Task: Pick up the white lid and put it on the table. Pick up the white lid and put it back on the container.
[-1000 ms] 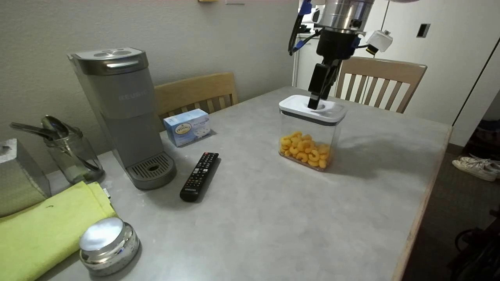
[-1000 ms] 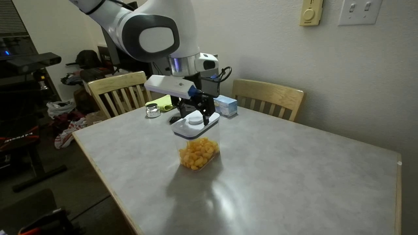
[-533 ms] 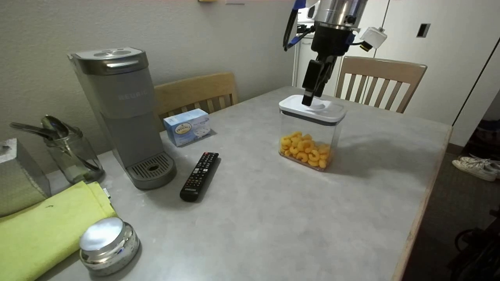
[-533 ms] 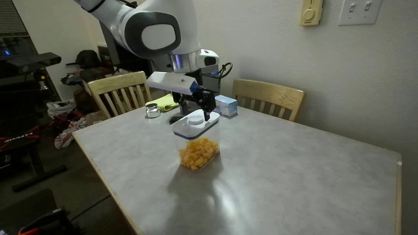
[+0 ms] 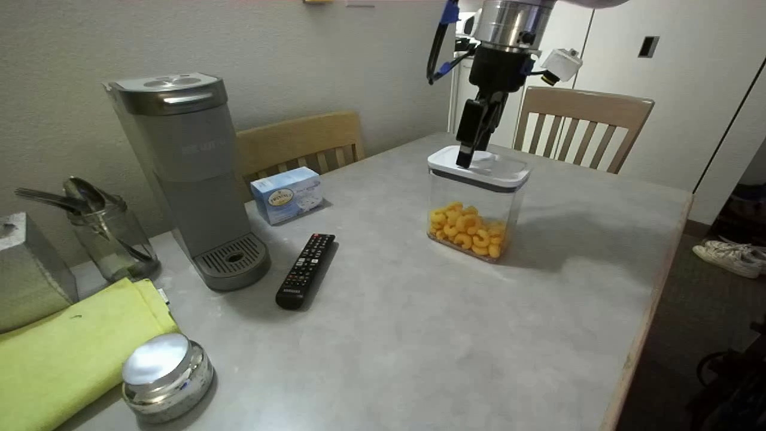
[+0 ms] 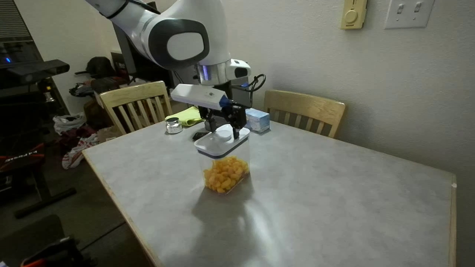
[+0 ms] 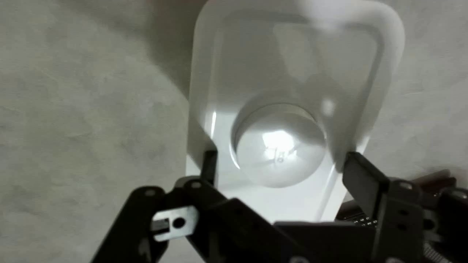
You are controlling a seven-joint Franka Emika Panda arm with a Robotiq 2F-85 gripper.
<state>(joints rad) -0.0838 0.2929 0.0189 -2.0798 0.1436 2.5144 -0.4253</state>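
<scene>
The white lid (image 5: 508, 173) sits on the clear container (image 5: 505, 218), which stands upright on the grey table (image 5: 383, 335) with orange-yellow pieces inside. My gripper (image 6: 224, 132) points down over the lid, tips close to its top. In the wrist view my gripper (image 7: 280, 160) is open, its two fingers spread wide on either side of the lid's round raised button (image 7: 281, 149), with gaps between it and each finger. Whether the fingertips touch the lid's surface, I cannot tell. In an exterior view the near finger (image 5: 465, 157) covers part of the button.
A blue-white tea box (image 5: 287, 194), a black remote (image 5: 306, 270) and a grey coffee maker (image 5: 185, 179) stand on the coffee maker's side of the table. Farther along are a silver tin (image 5: 167, 377), a yellow cloth (image 5: 78, 353) and a jar of utensils (image 5: 116, 239). Wooden chairs (image 6: 304, 111) flank the table.
My gripper has shifted sideways over the lid, toward the tea box side, lifting slightly and then coming down again. Lid and container have stayed in place.
</scene>
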